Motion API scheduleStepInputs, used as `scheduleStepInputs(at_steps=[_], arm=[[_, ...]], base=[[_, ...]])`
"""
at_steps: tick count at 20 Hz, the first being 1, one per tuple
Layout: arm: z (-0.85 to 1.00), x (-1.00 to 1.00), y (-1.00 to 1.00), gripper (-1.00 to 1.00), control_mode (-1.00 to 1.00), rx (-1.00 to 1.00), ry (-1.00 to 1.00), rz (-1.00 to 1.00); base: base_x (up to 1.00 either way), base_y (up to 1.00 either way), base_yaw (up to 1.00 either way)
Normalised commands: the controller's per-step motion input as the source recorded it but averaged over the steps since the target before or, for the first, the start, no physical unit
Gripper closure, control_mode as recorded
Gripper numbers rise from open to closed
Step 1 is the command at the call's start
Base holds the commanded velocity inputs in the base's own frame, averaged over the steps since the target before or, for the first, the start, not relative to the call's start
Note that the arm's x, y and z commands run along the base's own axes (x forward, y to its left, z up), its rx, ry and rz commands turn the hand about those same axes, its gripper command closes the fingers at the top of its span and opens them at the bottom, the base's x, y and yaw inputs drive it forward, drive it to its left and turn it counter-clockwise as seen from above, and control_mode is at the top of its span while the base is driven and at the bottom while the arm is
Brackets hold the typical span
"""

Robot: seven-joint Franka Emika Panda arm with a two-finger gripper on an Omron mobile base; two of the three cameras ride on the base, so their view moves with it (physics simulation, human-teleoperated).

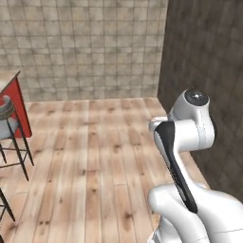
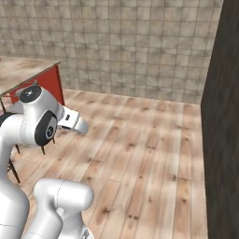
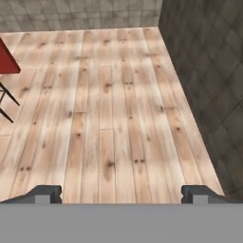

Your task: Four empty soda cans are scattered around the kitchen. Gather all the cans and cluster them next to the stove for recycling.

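Right now I am looking down over the arm (image 1: 182, 142) at a bare stretch of wood plank floor (image 1: 95, 156) in the kitchen. On the hand view the claw (image 3: 121, 193) stands wide: its two dark finger tips (image 3: 45, 193) sit far apart at the bottom corners, with nothing between them but floorboards. From the left base view the arm is folded up at the lower right, its round dark-capped joint (image 1: 196, 97) high and close to a dark tiled wall (image 1: 209, 71) that runs down the right side of the scene. The far wall (image 1: 85, 47) is tan tile and meets the floor along a straight line. At the far left I see the corner of a red cabinet (image 1: 21, 111) topped by a beige-brown surface (image 1: 7, 78), and just beside it a stool with a grey seat (image 1: 7, 111) on thin black legs (image 1: 19, 147). The right base view gives the same red cabinet (image 2: 51, 86) and its marbled surface (image 2: 23, 72) at the left, behind the arm's upper joint (image 2: 39, 121). I cannot find any soda can or the stove from these angles; only the kitchen's floor, walls and that one cabinet corner are before me.
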Motion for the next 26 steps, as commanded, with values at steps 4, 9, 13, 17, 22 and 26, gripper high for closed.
scheduleStepInputs(at_steps=[4,9,13,17,22,26], arm=[[0.00,0.00,0.00,-1.00,1.00,0.00,0.00,0.00],[0.00,0.00,0.00,-1.00,1.00,0.00,0.00,0.00],[0.00,0.00,0.00,-1.00,1.00,0.00,0.00,0.00],[0.00,0.00,0.00,-1.00,1.00,0.00,0.00,0.00],[0.00,0.00,0.00,-1.00,1.00,0.00,0.00,0.00],[0.00,0.00,0.00,-1.00,1.00,0.00,0.00,0.00]], base=[[0.95,-0.43,0.13],[0.97,-0.46,0.13],[0.96,-0.47,0.14],[0.95,-0.48,0.14],[0.95,-0.47,0.14],[0.94,-0.47,0.14]])
